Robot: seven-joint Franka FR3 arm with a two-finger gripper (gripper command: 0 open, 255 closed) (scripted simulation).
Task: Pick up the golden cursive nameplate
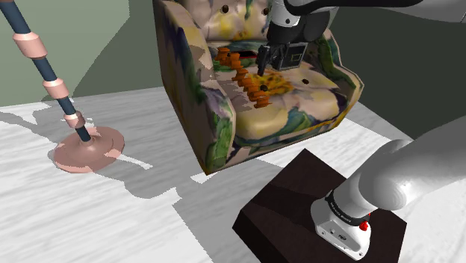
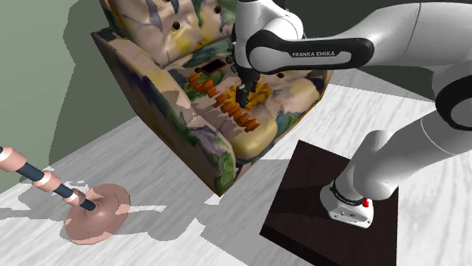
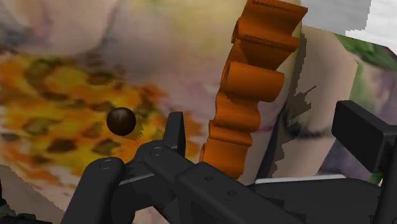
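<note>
armchair seat (image 1: 299,113), nameplate (image 3: 254,83) (orange) below spread claw (image 3: 267,116)

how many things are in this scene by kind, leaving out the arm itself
floral armchair: 1
orange cursive nameplate: 1
banded pole on a pink round base: 1
dark box stand: 1
flat dark red-edged thing: 1
total: 5
</note>
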